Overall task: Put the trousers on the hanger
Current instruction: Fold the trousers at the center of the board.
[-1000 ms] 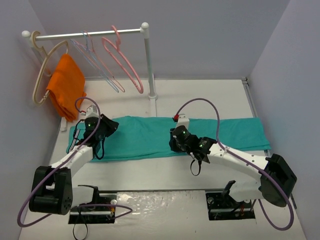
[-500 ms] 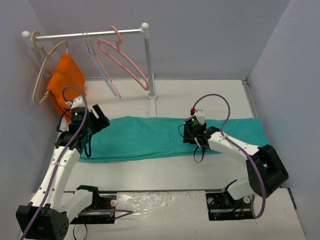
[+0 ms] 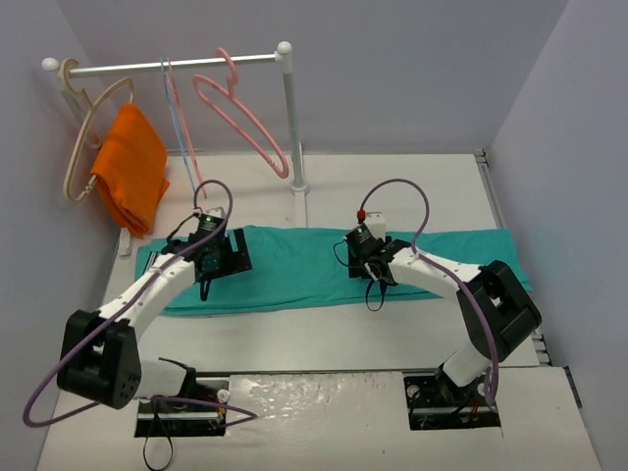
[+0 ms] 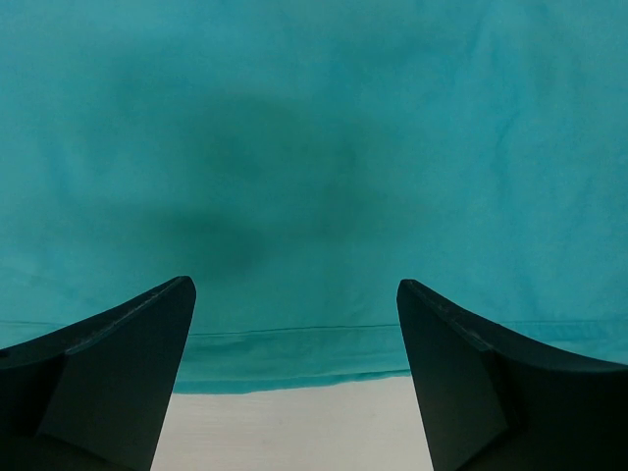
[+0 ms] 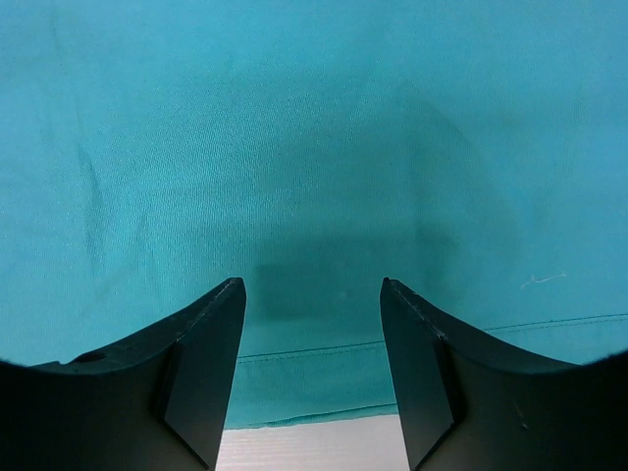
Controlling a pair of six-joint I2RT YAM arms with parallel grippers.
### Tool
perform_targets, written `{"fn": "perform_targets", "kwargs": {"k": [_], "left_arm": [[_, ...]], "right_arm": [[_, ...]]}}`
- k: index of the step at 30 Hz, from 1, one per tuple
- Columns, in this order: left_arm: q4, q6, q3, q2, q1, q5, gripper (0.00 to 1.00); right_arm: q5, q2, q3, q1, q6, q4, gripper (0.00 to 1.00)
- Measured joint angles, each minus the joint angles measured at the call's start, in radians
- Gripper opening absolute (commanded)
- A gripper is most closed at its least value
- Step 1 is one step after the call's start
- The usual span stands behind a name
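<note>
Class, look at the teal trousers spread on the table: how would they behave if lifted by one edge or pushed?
Probably floppy: the trousers lie flat on the table as a thin, faintly creased sheet, so they would likely sag from any pinch point. Likely light, being thin cloth. Pushed, they would probably bunch rather than slide whole.

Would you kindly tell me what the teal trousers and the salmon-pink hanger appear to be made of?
The trousers look like thin woven cloth, matte: the right wrist view shows a fine weave, soft creases and a stitched hem. The hanger seems thin plastic or coated wire, smooth; its slim, evenly curved outline fits either, and the top view cannot settle which.
</note>
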State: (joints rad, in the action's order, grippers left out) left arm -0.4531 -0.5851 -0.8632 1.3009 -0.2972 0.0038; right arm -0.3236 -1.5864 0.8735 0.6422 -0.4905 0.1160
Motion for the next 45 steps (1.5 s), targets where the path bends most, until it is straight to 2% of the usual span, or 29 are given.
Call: {"fn": "perform_targets", "kwargs": {"k": [4, 8, 11, 18, 28, 34, 39, 42, 45], "left_arm": [[0.056, -0.042, 0.005, 0.116, -0.059, -0.018, 0.81], [0.061, -0.094, 0.001, 0.235, -0.048, -0.082, 0.82], [0.067, -0.124, -0.004, 0.257, -0.016, -0.101, 0.82], [0.055, -0.161, 0.01, 0.237, 0.084, -0.113, 0.82], [-0.007, -0.176, 0.122, 0.091, 0.339, -0.079, 0.82], [-0.074, -0.176, 0.135, 0.0, 0.365, -0.058, 0.83], [-0.153, -0.133, 0.072, -0.106, 0.3, -0.031, 0.86], [-0.168, -0.084, 0.017, -0.179, 0.245, 0.004, 0.87], [-0.175, -0.026, 0.002, -0.25, 0.228, 0.055, 0.88]], "right_arm": [[-0.005, -0.01, 0.014, 0.0, 0.012, 0.0, 0.66], [-0.005, -0.055, 0.032, 0.006, 0.021, -0.013, 0.66], [-0.005, -0.098, 0.033, 0.025, 0.019, -0.027, 0.66], [-0.005, -0.162, 0.088, 0.094, 0.019, -0.069, 0.66], [0.048, -0.26, 0.198, 0.111, 0.034, -0.106, 0.66], [0.062, -0.252, 0.214, 0.092, 0.051, -0.08, 0.67], [0.028, -0.101, 0.187, 0.013, 0.026, -0.018, 0.78], [-0.002, 0.039, 0.15, -0.127, -0.01, 0.021, 0.81], [-0.015, 0.148, 0.092, -0.317, -0.038, 0.038, 0.85]]}}
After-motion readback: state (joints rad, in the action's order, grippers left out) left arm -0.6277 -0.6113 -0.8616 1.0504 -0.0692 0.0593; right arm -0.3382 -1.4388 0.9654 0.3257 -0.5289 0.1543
